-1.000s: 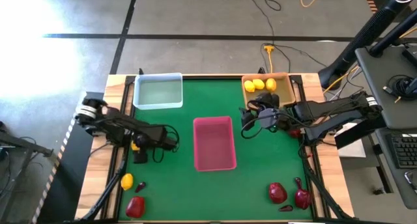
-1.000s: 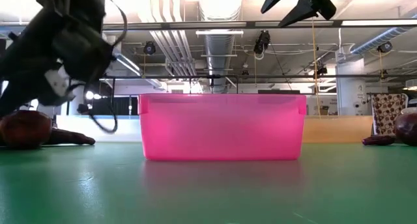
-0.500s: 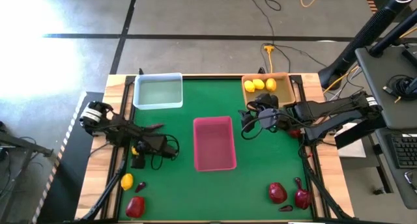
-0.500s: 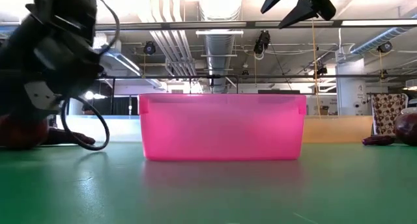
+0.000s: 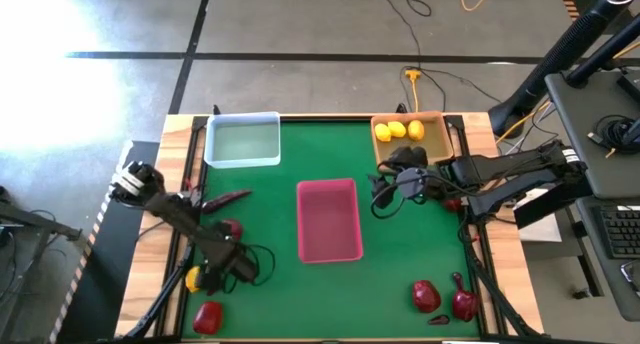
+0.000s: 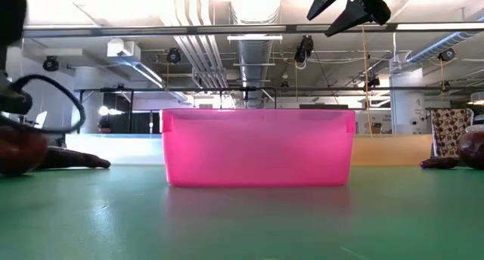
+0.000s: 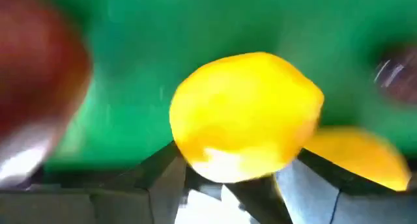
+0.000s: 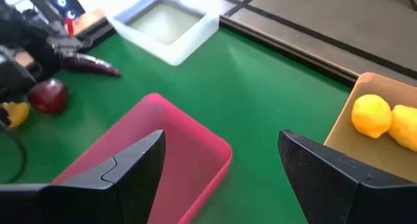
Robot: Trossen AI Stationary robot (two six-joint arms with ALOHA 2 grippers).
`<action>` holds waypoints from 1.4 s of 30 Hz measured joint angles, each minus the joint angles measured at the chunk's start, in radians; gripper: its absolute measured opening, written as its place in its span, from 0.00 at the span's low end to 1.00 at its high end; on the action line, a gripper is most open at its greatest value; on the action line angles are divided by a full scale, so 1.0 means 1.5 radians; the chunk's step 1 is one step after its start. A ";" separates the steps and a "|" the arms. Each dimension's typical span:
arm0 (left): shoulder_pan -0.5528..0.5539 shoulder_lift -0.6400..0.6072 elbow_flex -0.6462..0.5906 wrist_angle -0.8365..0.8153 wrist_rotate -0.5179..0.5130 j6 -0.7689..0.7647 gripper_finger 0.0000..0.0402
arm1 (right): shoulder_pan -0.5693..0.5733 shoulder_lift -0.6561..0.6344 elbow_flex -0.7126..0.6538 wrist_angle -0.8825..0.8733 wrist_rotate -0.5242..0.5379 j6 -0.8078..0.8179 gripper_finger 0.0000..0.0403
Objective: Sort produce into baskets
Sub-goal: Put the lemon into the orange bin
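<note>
Three trays: pale blue tray (image 5: pixel 242 141) at far left of the green surface (image 5: pixel 400 244), pink tray (image 5: pixel 329 219) at centre, tan tray (image 5: pixel 432 124) at far right with lemons (image 5: pixel 397 130) inside.
Left end effector (image 5: pixel 207 278): lowered at the near-left edge, a lemon (image 7: pixel 246 118) seen between its fingers; a firm grasp cannot be told.
Right end effector (image 8: pixel 218 168): held spread and empty, between pink and tan trays.
Loose produce: red fruit (image 5: pixel 231 229) and maroon piece (image 5: pixel 226 197) at left; more red fruits (image 5: pixel 443 299) at near right.

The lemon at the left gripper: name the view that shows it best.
The left wrist view: the lemon fills it, between the left gripper's fingers. The high view shows only a yellow sliver beside that gripper. The right wrist view catches it far off; the low view misses it.
</note>
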 joint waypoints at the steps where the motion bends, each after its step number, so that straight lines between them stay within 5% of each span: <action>1: -0.005 0.000 0.003 0.029 -0.014 -0.015 0.52 | 0.000 0.000 0.000 0.000 -0.004 -0.004 0.71; 7: -0.023 -0.008 0.013 0.166 -0.040 -0.077 0.61 | 0.005 0.000 0.000 -0.011 -0.027 -0.023 0.71; 15: -0.033 -0.009 0.036 0.311 -0.194 -0.126 0.67 | 0.061 0.002 0.000 -0.042 -0.092 -0.064 0.71; 22: -0.038 0.015 0.074 0.371 -0.207 -0.122 0.73 | 0.147 0.008 0.000 -0.043 -0.093 -0.107 0.71; 34: -0.049 0.134 0.192 0.398 -0.270 0.010 0.81 | 0.221 0.010 0.000 -0.047 -0.087 -0.070 0.71; 42: -0.037 0.230 0.277 0.391 -0.316 0.131 0.77 | 0.317 0.050 0.000 -0.057 -0.058 0.104 0.71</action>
